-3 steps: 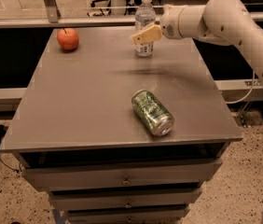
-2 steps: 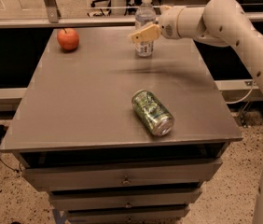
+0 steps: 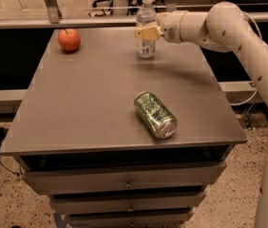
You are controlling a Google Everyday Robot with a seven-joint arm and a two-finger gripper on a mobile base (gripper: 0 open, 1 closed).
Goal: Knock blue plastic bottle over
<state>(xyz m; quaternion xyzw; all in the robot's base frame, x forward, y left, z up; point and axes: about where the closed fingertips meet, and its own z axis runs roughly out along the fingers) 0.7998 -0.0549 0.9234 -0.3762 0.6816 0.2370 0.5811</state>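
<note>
We see the gripper (image 3: 142, 32) reaching in from the right over the far side of the table (image 3: 86, 94), level with the middle of the blue plastic bottle (image 3: 146, 50) and overlapping it; we cannot tell how far it is open or whether it holds anything. The bottle stands upright near the far edge. A red apple (image 3: 69, 39) sits well to its left, and a green can (image 3: 155, 114) lies on its side nearer the front.
</note>
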